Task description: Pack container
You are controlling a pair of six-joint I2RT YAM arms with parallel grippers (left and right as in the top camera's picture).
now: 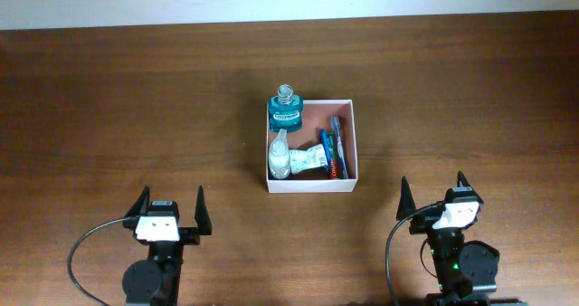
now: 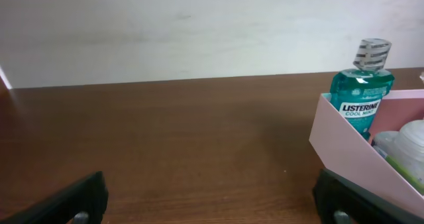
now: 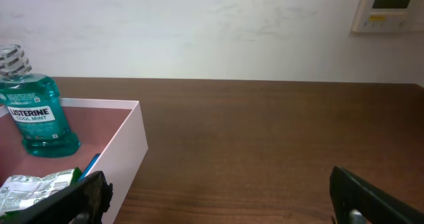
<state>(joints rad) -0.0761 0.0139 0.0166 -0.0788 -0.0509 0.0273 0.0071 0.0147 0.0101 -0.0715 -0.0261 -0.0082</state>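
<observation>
Both arms sit at the near edge of the table (image 1: 109,116), nothing in either one. The left gripper (image 1: 173,194) has its jaws spread wide with only bare wood between them. The right gripper (image 1: 432,181) is the same — fingers splayed right out, holding nothing.

The container (image 1: 312,186) sits mid-table, ahead of the arms and roughly between them, well apart from both. Inside it, a teal Listerine bottle (image 1: 285,112) stands upright in the far left corner. Nearer the arms, a small clear bottle (image 1: 280,159) sits against the left wall with a crinkly white packet (image 1: 312,158) just beside it. A blue toothbrush and a red Colgate toothpaste box lie along the right side.
</observation>
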